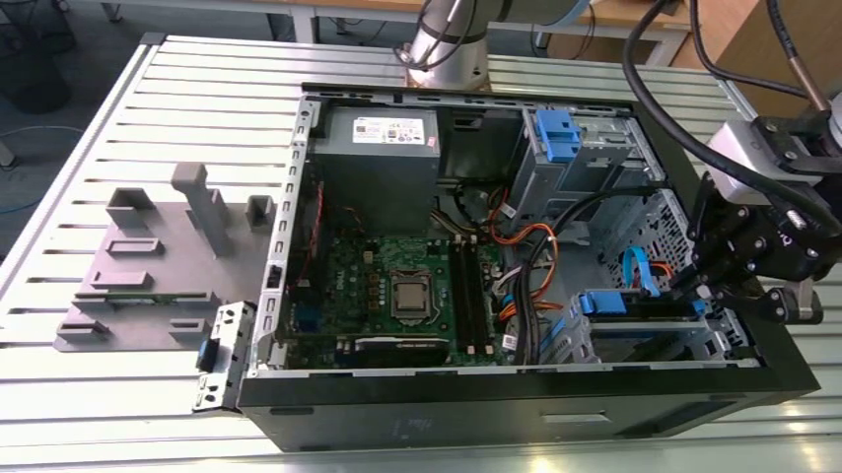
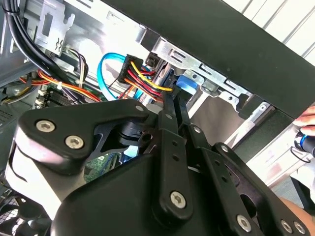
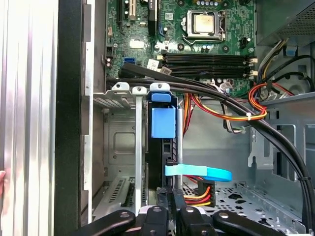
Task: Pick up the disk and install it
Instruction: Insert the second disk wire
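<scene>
Exterior view: an open computer case [image 1: 394, 414] lies on the slatted table [image 1: 79, 177]. The end effector [image 1: 704, 286] reaches into the case at the drive cage [image 1: 658, 340], the corner far from the power supply [image 1: 382, 138]. First wrist view: the disk [image 3: 162, 123] stands on edge in the drive cage, its blue carrier tab beside the motherboard [image 3: 197, 44]; the end effector [image 3: 170, 216] has its fingers drawn close together about the disk's near edge. A grey stand [image 1: 158, 266] lies outside the case, beyond the motherboard side.
</scene>
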Controlling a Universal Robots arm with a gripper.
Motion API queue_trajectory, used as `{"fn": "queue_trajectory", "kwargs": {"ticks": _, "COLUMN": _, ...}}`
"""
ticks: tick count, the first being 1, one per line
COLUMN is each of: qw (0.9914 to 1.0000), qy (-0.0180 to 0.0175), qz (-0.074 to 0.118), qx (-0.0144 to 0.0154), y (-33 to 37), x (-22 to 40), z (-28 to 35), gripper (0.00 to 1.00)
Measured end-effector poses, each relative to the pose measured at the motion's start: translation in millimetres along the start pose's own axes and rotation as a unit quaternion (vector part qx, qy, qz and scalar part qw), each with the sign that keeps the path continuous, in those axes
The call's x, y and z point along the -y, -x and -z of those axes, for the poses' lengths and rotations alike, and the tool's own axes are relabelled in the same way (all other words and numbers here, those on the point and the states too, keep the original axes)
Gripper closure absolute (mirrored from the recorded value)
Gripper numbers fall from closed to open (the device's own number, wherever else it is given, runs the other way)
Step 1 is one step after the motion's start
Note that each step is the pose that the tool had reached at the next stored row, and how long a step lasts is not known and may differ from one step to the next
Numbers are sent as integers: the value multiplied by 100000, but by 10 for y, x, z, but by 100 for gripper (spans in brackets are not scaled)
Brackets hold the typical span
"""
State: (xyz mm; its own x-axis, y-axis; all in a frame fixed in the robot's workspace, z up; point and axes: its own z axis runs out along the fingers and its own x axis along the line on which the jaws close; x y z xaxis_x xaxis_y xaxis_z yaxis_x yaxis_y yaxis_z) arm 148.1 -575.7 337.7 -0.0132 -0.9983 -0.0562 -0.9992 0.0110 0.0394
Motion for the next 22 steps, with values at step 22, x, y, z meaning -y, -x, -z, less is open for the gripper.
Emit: {"fn": "queue_trajectory", "kwargs": {"ticks": 22, "qw": 100000, "qy": 4, "qz": 98, "qx": -19, "y": 38, "x": 15, "z": -43, "gripper": 76}}
